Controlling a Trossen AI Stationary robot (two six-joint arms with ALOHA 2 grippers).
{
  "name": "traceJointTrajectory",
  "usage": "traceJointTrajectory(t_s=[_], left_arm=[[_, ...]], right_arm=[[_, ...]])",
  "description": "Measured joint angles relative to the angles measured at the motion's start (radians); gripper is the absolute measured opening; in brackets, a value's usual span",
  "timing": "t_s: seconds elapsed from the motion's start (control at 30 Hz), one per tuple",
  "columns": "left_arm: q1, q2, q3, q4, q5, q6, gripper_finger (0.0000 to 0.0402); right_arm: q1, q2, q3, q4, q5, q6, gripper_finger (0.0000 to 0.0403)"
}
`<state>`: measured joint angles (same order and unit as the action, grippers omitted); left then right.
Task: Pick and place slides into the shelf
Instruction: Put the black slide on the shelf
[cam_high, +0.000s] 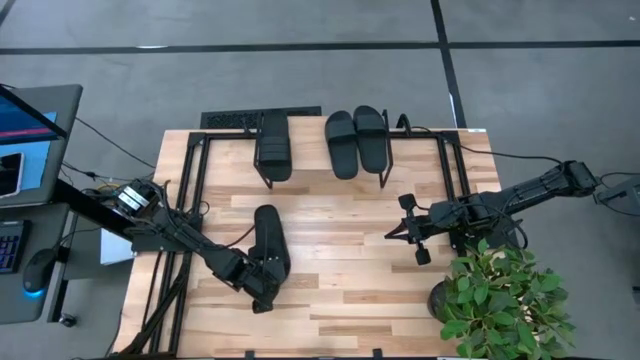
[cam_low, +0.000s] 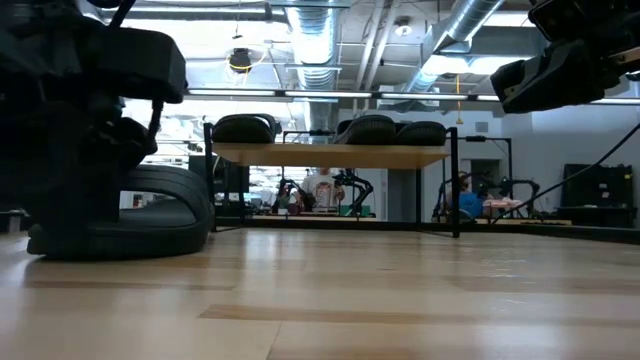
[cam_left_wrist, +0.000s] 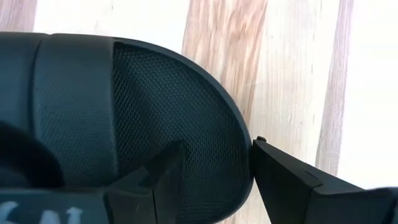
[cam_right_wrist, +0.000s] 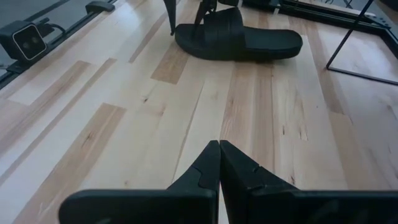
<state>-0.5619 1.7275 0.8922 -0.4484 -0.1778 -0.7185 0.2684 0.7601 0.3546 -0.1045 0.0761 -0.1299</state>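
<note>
wood tabletop (cam_high: 340, 300), left gripper (cam_high: 262, 297) straddling slide (cam_high: 270, 240) edge, no legible writing

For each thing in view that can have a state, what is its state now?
Slide on table: lying flat, left end effector's fingers astride its edge.
Three slides: on the shelf top.
Shelf: upright, loaded.
Left end effector: open.
Right end effector: shut, empty.
</note>
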Motion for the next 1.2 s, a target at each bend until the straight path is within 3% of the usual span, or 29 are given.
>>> traceJointTrajectory(t_s=[0.23, 0.5, 0.73, 1.2], left_arm=[[-0.001, 0.002, -0.003, 0.017, -0.005, -0.003, 0.0161], [-0.020, 0.002, -0.004, 0.028, 0.068, 0.086, 0.0017], [-0.035, 0.003, -0.004, 0.041, 0.064, 0.150, 0.0004], [-0.060, 0.015, 0.129, -0.113, 0.101, 0.178, 0.0000]], right_arm=[[0.000, 0.000, 0.000, 0.000, 0.000, 0.000, 0.0000], [0.000, 0.000, 0.000, 0.001, 0.000, 0.000, 0.0000], [0.000, 0.000, 0.000, 0.001, 0.000, 0.000, 0.0000], [0.000, 0.000, 0.000, 0.001, 0.000, 0.000, 0.0000]])
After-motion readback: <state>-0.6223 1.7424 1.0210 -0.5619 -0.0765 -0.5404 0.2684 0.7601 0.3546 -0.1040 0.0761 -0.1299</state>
